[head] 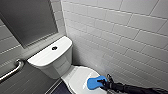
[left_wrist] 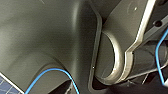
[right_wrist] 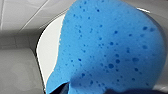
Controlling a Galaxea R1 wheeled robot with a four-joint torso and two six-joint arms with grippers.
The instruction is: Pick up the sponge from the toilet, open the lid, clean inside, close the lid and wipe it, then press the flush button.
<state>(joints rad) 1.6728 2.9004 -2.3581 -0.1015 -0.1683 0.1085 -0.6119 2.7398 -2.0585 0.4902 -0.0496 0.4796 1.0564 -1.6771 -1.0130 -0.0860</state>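
While at lid (head: 76, 79) edge, sponge (head: 93, 83) in hand (head: 102, 81)

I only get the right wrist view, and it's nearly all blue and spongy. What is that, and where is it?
Observer: A sponge, gripped by the right end effector over the toilet.
Operator: Is the toilet open?
Observer: No, the lid is down; the sponge is at its side nearest the tiled wall.
Operator: Anything to press?
Observer: A dark flush button in the middle of the tank top.
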